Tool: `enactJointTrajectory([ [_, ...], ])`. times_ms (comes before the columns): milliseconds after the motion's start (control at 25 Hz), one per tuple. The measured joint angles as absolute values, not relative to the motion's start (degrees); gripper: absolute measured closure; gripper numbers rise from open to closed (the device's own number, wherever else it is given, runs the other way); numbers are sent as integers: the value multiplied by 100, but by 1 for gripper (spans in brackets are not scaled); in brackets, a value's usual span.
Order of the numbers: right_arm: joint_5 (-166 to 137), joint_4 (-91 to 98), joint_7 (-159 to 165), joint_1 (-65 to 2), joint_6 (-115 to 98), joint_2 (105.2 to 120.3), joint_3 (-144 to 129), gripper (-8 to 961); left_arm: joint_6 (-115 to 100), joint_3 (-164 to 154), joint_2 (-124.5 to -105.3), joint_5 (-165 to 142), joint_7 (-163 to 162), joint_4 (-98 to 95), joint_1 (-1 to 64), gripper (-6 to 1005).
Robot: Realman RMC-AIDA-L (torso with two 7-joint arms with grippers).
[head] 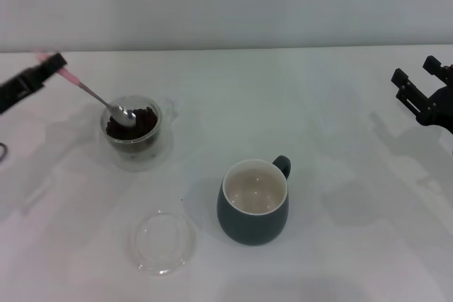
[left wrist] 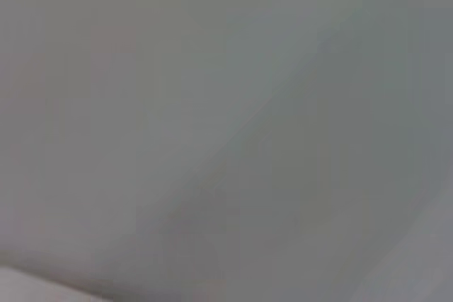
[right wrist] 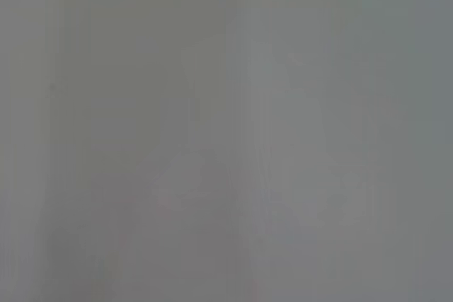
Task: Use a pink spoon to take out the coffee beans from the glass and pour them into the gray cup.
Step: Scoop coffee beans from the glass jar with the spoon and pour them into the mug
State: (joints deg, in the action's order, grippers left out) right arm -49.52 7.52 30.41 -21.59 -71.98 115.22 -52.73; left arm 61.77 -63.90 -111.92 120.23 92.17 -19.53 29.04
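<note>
Left tool (head: pixel 49 66): at the upper left edge of the head view, raised over the surface, clamped on the pink end of the spoon's handle.
Spoon (head: pixel 99 97): slants down from the left tool toward the right; the pink handle is in the grip, the metal neck crosses the glass rim, and the shiny bowl lies on the beans.
Glass (head: pixel 136 134): left of centre in the head view, upright on the surface, with its clear base spreading wider than its wall.
Beans (head: pixel 141 124): a dark heap inside the glass, touching the spoon's bowl.
Dish (head: pixel 163 241): a flat, clear round piece at the lower left of centre, lying on the surface below the glass and just left of the cup, apart from both.
Cup (head: pixel 253 210): dark blue-gray, at lower centre, upright; its cream inside shows no beans, and its loop handle points to the upper right.
Surface (head: pixel 340 139): white, carrying the glass, dish and cup, with soft shadows across it.
Right tool (head: pixel 419 79): at the right edge of the head view, upper half, well apart from the cup; its two black fingers stand apart with nothing between them.
Wrist views: both show only a plain gray blur, with nothing to make out.
</note>
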Motion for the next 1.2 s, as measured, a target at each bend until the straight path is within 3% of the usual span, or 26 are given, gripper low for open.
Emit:
enactJointTrajectory([
  [200, -4949, 690, 3041, -2159, -7199, 11523, -5273, 285, 5753, -6388, -11449, 11885, 9587, -1960, 3012, 872],
  [600, -4941, 620, 3041, -2137, -7257, 11522, -5273, 285, 5421, -6380, -11687, 11932, 8750, -1903, 3045, 872],
  [1200, -4939, 613, 3041, -2141, -7269, 11522, -5273, 284, 5894, -6000, -11692, 11945, 7305, -1913, 2616, 873],
])
